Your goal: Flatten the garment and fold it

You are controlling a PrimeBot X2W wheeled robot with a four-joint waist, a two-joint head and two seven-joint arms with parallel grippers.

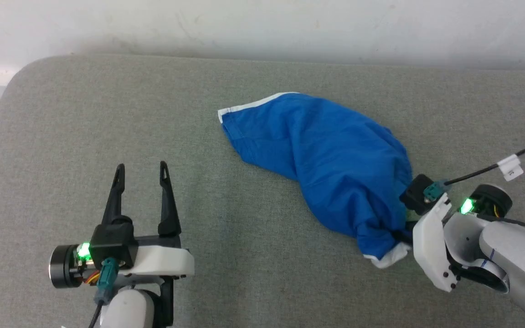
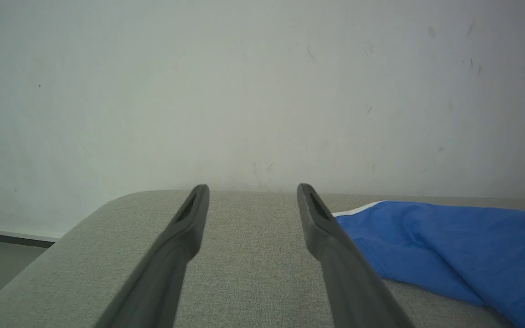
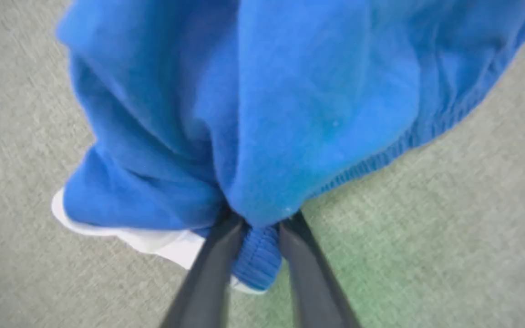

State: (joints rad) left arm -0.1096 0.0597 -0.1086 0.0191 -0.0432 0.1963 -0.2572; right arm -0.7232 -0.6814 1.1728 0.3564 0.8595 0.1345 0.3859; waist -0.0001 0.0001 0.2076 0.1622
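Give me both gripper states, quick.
Left gripper: open, empty.
Right gripper: closed on the shorts, at the ribbed waistband.

Garment (image 1: 331,164) bright blue, white hems; table (image 1: 107,114) grey weave; wall (image 2: 244,91) white.
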